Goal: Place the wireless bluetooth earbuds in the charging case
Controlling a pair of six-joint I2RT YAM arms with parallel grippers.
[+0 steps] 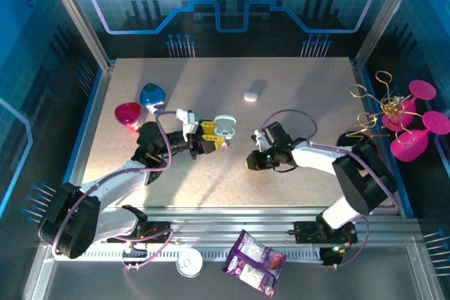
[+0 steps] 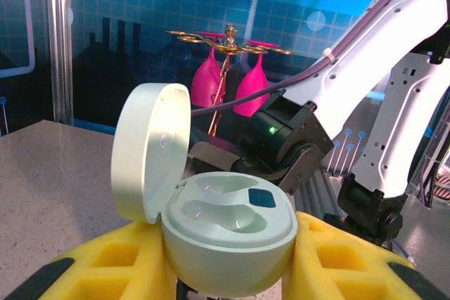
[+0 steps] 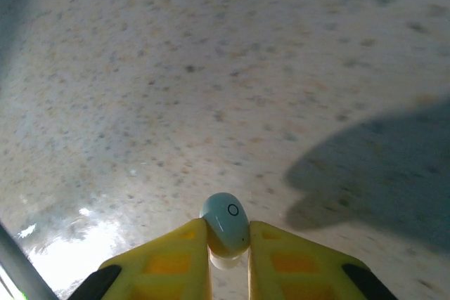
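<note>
Right wrist: hand [image 3: 228,238] low, seemingly around earbud [image 3: 225,220].

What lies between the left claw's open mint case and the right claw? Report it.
Bare table top: in the top view nothing sits between the mint case in the left claw and the right claw, which pinches an earbud.

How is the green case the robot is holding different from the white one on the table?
The mint case is open, lid tipped up; the white case looks shut. The mint case sits between the left gripper's yellow fingers; the white case lies alone on the table. The mint case is pale green, the white case plain white. Both are small, rounded pebble shapes.
</note>
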